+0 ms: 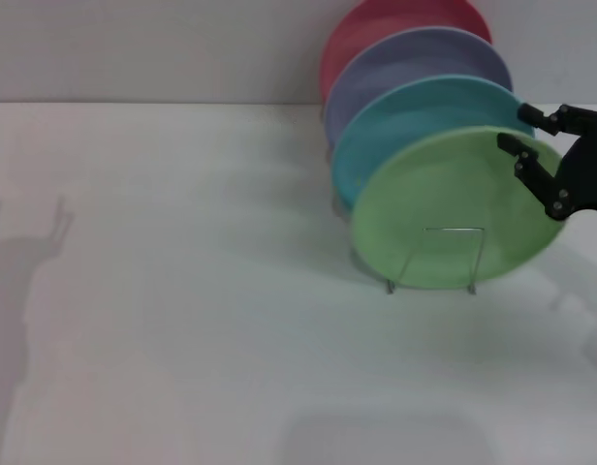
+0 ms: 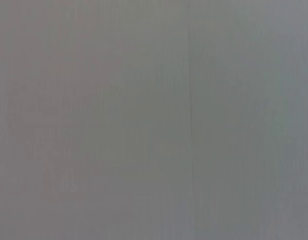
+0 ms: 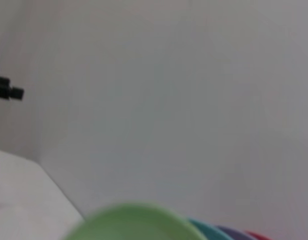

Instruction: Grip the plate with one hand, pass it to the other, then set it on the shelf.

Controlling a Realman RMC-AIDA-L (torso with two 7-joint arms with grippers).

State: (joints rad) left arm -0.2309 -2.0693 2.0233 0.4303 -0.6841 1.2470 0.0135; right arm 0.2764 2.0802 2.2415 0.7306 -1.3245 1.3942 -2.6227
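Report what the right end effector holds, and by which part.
The right end effector is just starting to open at the green plate's upper right rim, apparently holding nothing; the plate stands in the wire rack.

Lighting is bright and even across my head view. My left arm casts a soft grey shadow [image 1: 27,291] onto the white table [image 1: 182,339], and a fainter one falls beside the green plate [image 1: 454,218]. No glare is visible. My left wrist view shows only flat, featureless grey. My right wrist view is blurred, the plate rim [image 3: 134,222] out of focus.
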